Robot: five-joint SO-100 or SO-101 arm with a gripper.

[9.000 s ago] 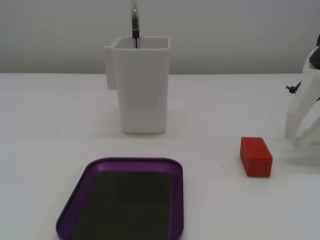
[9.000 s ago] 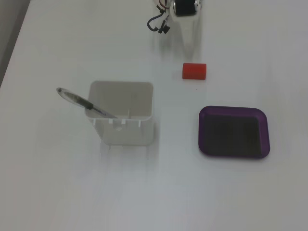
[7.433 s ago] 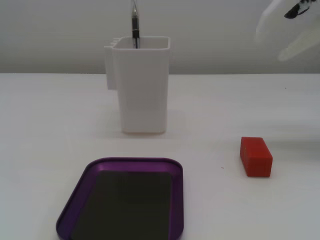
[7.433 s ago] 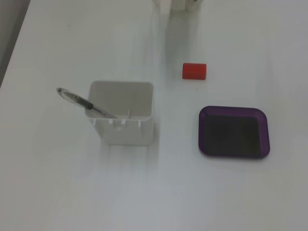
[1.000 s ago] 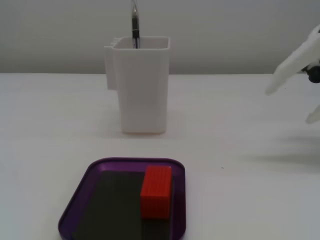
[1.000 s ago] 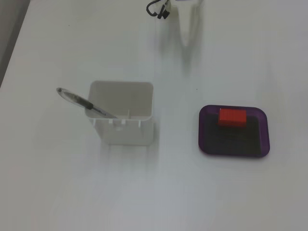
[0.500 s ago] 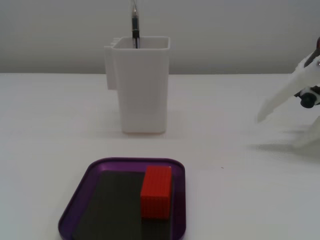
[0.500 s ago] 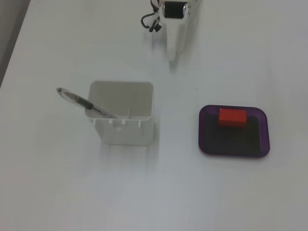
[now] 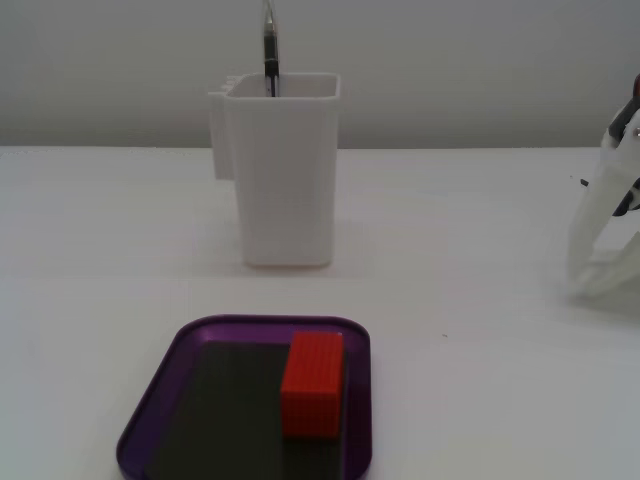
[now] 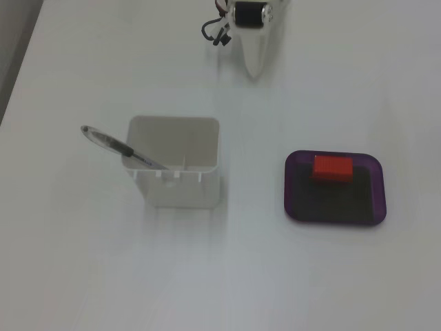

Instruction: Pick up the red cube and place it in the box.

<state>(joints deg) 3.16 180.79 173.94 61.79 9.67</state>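
Note:
The red cube stands inside the box, a shallow purple tray, toward its right side and near the tray's far rim. In the other fixed view the cube lies at the top edge of the tray. My gripper is at the right edge of the front fixed view, low over the table, well away from the tray and empty. From above the gripper shows at the top, its white fingers together in one tapered point.
A tall white plastic container stands behind the tray with a pen sticking out of it. From above, the container is left of the tray and the pen leans out to the left.

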